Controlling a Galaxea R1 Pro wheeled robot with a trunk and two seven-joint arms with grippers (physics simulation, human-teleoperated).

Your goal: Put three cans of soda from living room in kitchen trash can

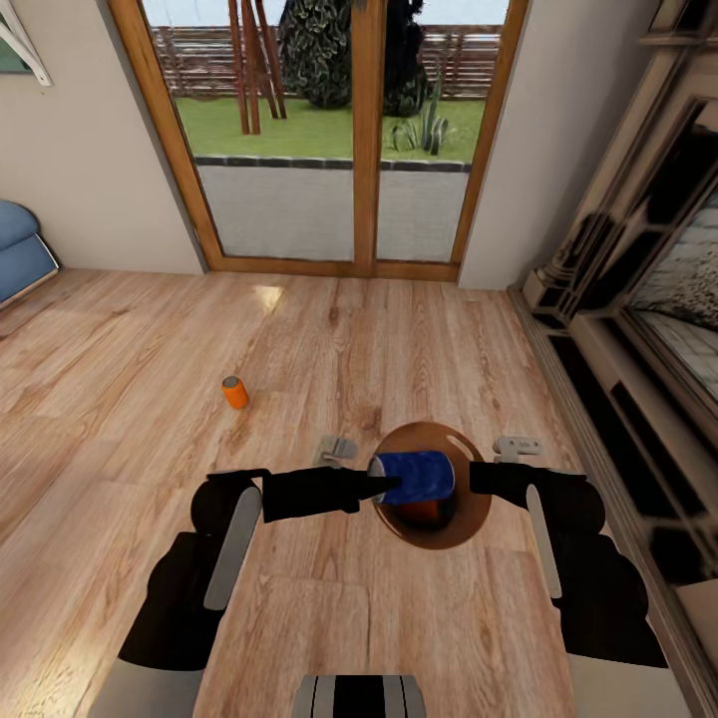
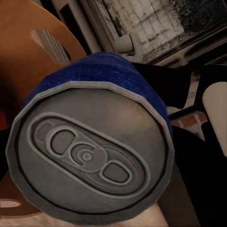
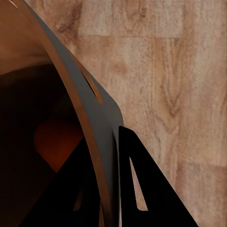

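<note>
Living room, plank floor [image 1: 120, 329], glass doors [image 1: 329, 130] at the far side.

Left gripper [image 1: 384, 486] holds the dark blue can [image 1: 414, 477] lying on its side directly over the mouth of the brown trash can [image 1: 469, 529]. Jaws pinch the can at its grey-topped end; from the left wrist camera the can lid [image 2: 87, 153] faces the lens, blue wall [image 2: 94, 71] behind it.

Right gripper [image 3: 113, 189] is at the bin's right rim: one dark finger [image 3: 142, 189] lies outside the bin wall [image 3: 94, 109], something dark inside it. It looks pinched on the rim, but I cannot tell for certain.

An orange shape sits at the bin bottom [image 3: 54, 142], likely one orange can already in. The second orange can [image 1: 235, 392] stands upright on the floor, left of and beyond the bin, well apart from it.

Handling judgement: cans are light, rigid thin shells, smooth and round, so prone to slip or roll. Best hold is across the mid-body with moderate squeeze; an end grip like the present one leaves it free to tilt. The bin is light too; steadying the rim is sensible.
</note>
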